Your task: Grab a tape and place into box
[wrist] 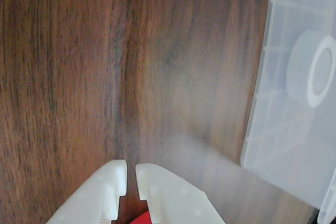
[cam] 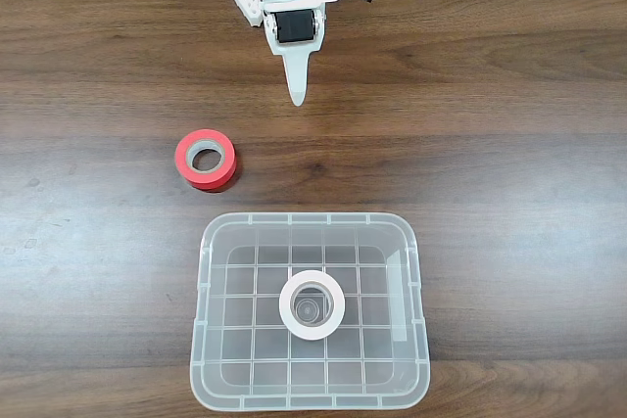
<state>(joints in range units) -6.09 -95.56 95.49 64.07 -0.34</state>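
The white tape (cam: 313, 304) lies flat in the middle of the clear plastic box (cam: 217, 242) near the table's front edge in the fixed view. In the wrist view the tape (wrist: 315, 72) shows through the box wall (wrist: 262, 108) at the right. My white gripper (cam: 297, 95) hangs at the far side of the table, well away from the box, its fingers together and pointing toward it. In the wrist view the gripper (wrist: 131, 170) is shut, with only a thin slit between its fingertips and nothing held.
A red-orange tape roll with a grey core (cam: 206, 159) lies on the wooden table (cam: 509, 173) left of centre, between my gripper and the box. A sliver of the red roll (wrist: 140, 217) shows under the fingers in the wrist view.
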